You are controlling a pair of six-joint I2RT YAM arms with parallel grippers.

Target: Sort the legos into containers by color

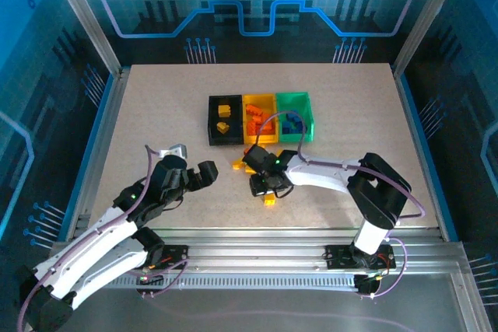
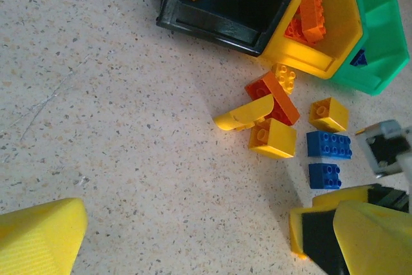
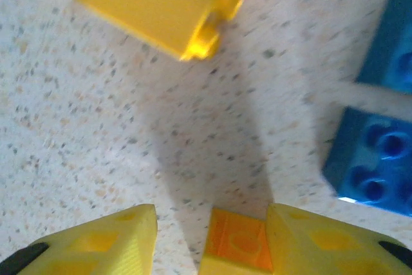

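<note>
Yellow fingers (image 3: 96, 243) of the right claw (image 3: 211, 217) stand parted low over the speckled desk (image 3: 96, 127), clamping nothing. A yellow brick (image 3: 235, 243) sits between them, tight against one finger, with a strip of bare desk separating it from the other. Just ahead of the claw lies a yellow brick (image 3: 154, 4), and off to one side are two loose blue bricks (image 3: 376, 159), close together. Seen from overhead, this claw hangs near the middle of the desk, over a scatter of legos just in front of the containers. The left claw (image 1: 204, 174) hovers to the left of that scatter and apart from it, its jaws spread wide and empty. Its wrist camera looks across the pile, where a curved yellow piece (image 2: 244, 113) leans against a red-orange brick (image 2: 273, 96) and a square yellow block (image 2: 273, 138) touches them from the near side. Beyond the pile, the three containers stand joined in a row. The black bin (image 1: 212, 122) holds yellow bricks (image 1: 224, 110), the yellow bin (image 1: 259, 99) in the middle holds orange pieces (image 1: 255, 118), and the green bin (image 1: 294, 96) holds blue pieces (image 1: 292, 124).
</note>
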